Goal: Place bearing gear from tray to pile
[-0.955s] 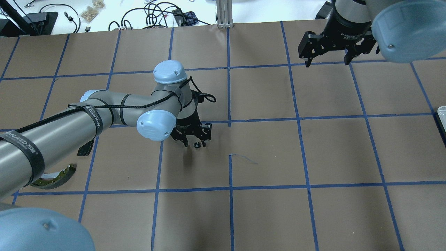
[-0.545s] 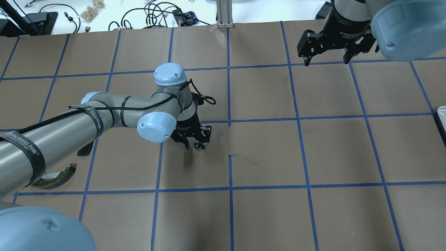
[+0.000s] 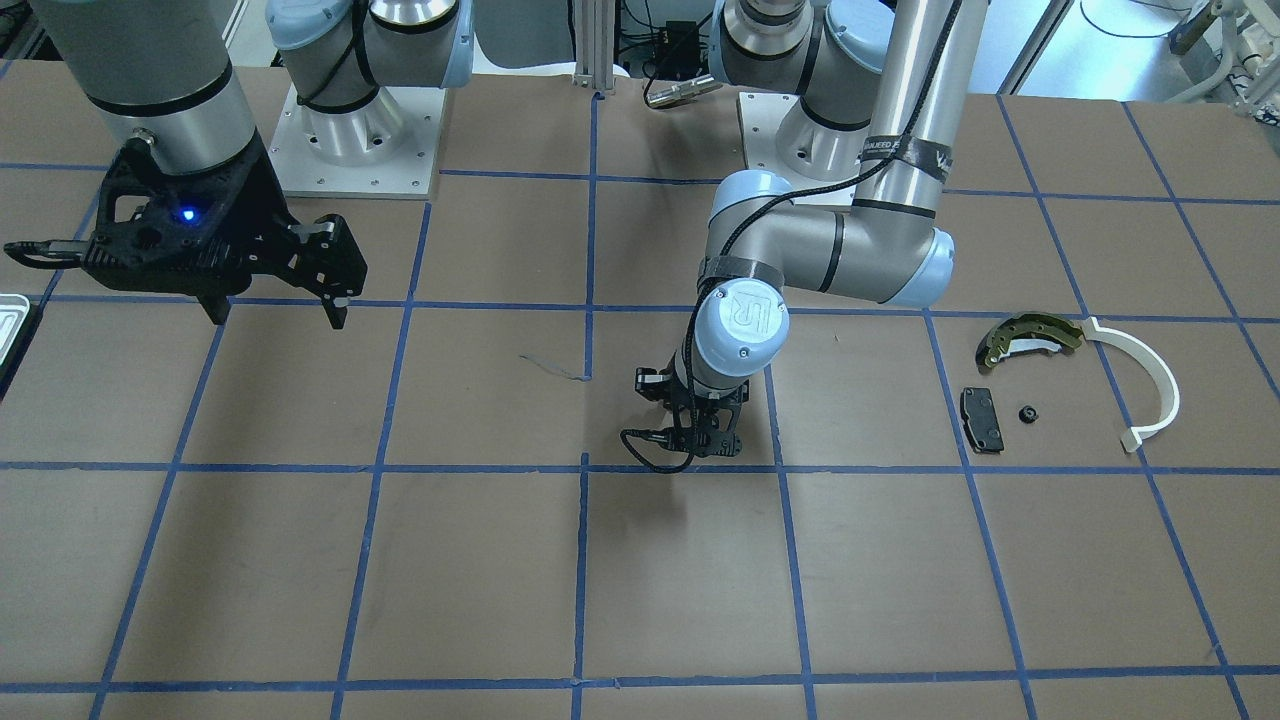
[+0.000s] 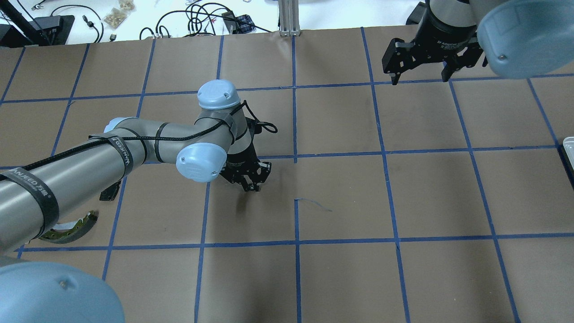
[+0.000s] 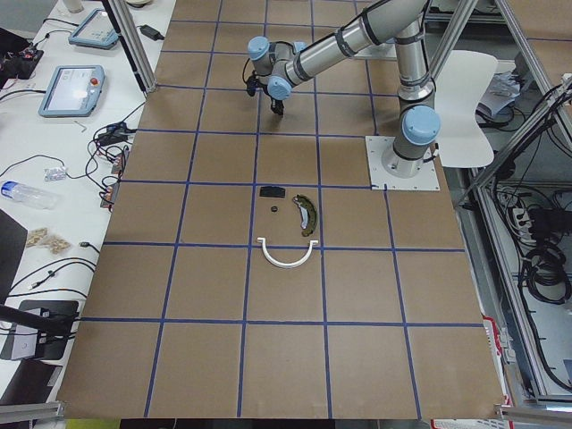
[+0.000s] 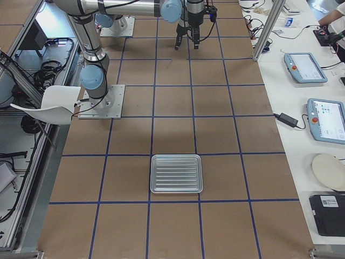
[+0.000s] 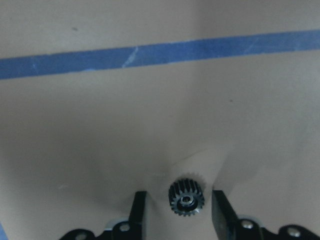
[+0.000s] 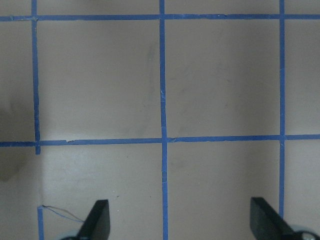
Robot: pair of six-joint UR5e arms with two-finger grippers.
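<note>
A small black toothed bearing gear (image 7: 185,198) lies on the brown paper near the table's middle. My left gripper (image 7: 180,212) is down over it, one finger on each side with small gaps, so it is open around the gear and not touching it. It also shows in the overhead view (image 4: 252,185). My right gripper (image 4: 419,77) is open and empty, raised at the far right; the right wrist view (image 8: 182,220) shows only bare paper below it. The silver tray (image 6: 177,174) is empty. The pile holds the olive-gold brake shoe (image 3: 1030,335), white arc strip (image 3: 1150,385) and black pad (image 3: 981,418).
Another small black gear (image 3: 1026,413) lies in the pile beside the pad. The left arm's forearm (image 4: 80,175) hangs over part of the pile in the overhead view. Blue tape lines grid the paper. Cables and tablets lie beyond the table's far edge.
My left gripper's fingers have narrowed around the gear while staying in place. My right gripper has not moved.
</note>
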